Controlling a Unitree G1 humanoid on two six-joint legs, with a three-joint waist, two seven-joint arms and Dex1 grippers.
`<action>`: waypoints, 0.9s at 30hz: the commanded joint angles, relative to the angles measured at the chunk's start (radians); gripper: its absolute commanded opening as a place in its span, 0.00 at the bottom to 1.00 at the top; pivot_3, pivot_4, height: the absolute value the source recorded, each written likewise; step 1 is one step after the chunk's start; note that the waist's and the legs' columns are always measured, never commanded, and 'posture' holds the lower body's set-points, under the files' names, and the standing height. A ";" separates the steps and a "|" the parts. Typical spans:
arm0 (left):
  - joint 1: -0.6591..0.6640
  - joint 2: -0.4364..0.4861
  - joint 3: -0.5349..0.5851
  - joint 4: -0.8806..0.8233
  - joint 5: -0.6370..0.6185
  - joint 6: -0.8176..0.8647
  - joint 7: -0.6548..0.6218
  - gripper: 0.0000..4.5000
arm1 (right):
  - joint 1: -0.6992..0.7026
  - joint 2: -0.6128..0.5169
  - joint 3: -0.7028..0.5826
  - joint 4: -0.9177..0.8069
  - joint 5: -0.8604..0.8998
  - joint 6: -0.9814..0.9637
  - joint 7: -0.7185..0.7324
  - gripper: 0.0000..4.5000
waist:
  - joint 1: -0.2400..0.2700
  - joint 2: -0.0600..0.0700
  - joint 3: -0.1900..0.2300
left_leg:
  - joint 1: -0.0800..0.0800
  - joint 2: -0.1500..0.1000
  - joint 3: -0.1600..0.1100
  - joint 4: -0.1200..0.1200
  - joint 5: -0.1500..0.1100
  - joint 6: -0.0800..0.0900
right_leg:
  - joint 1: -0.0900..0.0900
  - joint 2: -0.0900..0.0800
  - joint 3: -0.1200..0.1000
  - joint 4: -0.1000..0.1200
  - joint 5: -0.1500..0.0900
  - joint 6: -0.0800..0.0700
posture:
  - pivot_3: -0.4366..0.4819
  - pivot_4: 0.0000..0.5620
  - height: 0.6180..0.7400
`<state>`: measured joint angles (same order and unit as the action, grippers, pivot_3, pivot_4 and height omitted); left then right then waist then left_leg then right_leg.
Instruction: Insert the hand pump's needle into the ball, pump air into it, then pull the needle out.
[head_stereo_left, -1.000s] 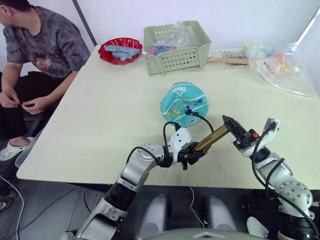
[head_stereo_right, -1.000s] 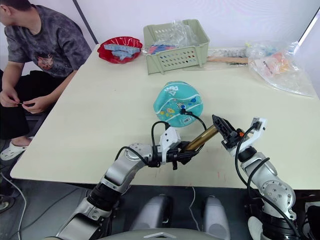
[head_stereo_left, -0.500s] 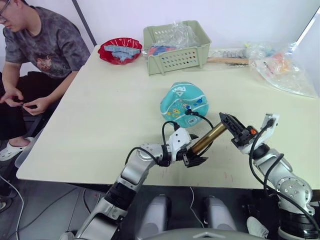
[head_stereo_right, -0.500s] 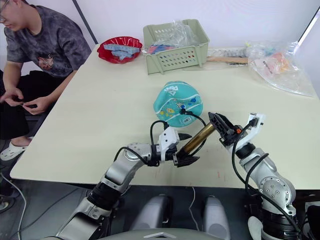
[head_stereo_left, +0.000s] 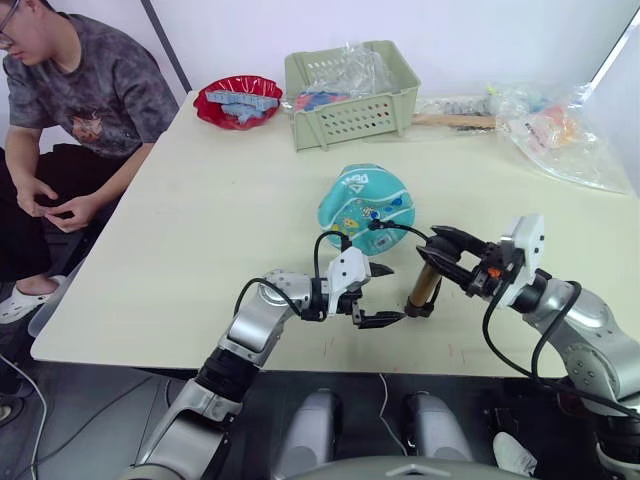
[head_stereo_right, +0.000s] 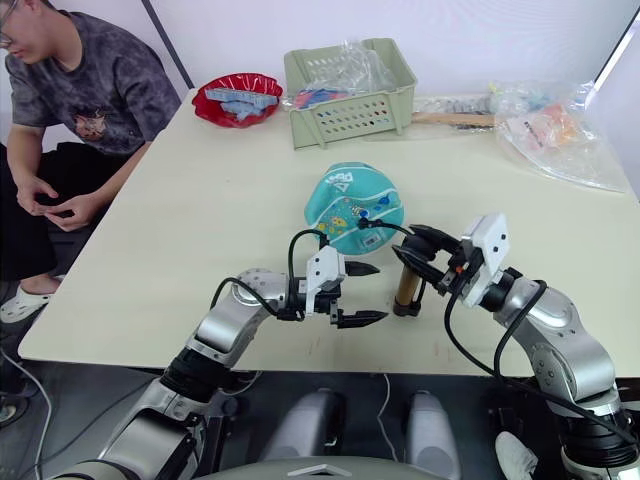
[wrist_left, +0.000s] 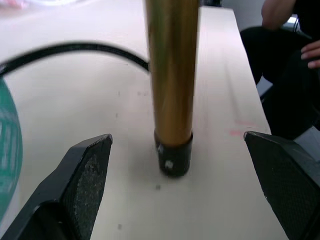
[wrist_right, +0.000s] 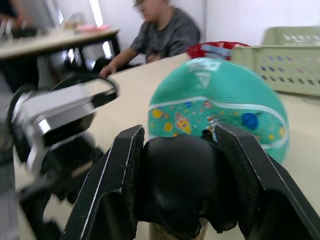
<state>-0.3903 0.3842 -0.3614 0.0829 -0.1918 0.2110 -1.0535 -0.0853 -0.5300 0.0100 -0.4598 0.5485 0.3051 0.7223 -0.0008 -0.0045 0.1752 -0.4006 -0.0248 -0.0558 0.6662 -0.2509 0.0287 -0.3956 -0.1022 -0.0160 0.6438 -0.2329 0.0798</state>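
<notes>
The teal-blue ball (head_stereo_left: 366, 207) lies in the middle of the table (head_stereo_left: 200, 250). Just in front of it the brass hand pump (head_stereo_left: 421, 288) is held upright, its lower black cap (wrist_left: 172, 158) hanging above the table. My right gripper (head_stereo_left: 428, 250) is shut on the pump's black top handle (wrist_right: 182, 180). To the pump's left my left gripper (head_stereo_left: 378, 294) is open, its fingertips just short of the cylinder. The thin black hose (head_stereo_left: 400, 228) loops from the pump to a small fitting on the ball's front; the needle itself is too small to make out.
A green basket (head_stereo_left: 352, 90), a red bowl (head_stereo_left: 240, 100) and plastic bags (head_stereo_left: 565, 135) line the far edge. A person (head_stereo_left: 70, 90) sits at the table's left side. The pump is close to the near edge.
My left gripper has let go of the pump's cylinder and opened wide. The right gripper has swung the pump from tilted to upright, its base still above the table.
</notes>
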 joint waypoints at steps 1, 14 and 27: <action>-0.016 -0.001 -0.012 0.011 0.015 -0.024 -0.021 0.99 | -0.007 -0.007 0.014 -0.020 -0.059 -0.085 0.038 0.38 | 0.000 0.000 0.000 | 0.000 0.000 0.000 0.000 0.000 0.000 | 0.000 0.000 0.000 0.000 0.000 0.000 | 0.48 0.27 1.00; -0.112 -0.129 -0.092 0.258 0.127 -0.089 -0.001 0.99 | 0.015 0.009 0.015 -0.018 -0.083 -0.121 0.074 0.38 | 0.000 -0.001 0.001 | 0.000 0.000 0.000 0.000 0.000 0.000 | 0.000 0.000 0.000 0.000 0.000 0.000 | 0.48 0.27 1.00; -0.152 -0.271 -0.053 0.473 0.164 -0.182 0.075 0.99 | 0.040 -0.011 -0.005 -0.045 -0.033 -0.085 0.087 0.38 | 0.001 -0.002 0.001 | 0.000 0.000 0.000 0.001 0.000 0.000 | 0.000 0.000 0.000 0.000 0.000 0.000 | 0.48 0.27 1.00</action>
<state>-0.5316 0.1288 -0.4266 0.5458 -0.0224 0.0469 -0.9902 -0.0508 -0.5327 0.0216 -0.4616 0.4895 0.2146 0.7984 -0.0001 -0.0060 0.1758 -0.4006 -0.0252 -0.0562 0.6669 -0.2509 0.0288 -0.3952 -0.1027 -0.0163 0.6438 -0.2326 0.0800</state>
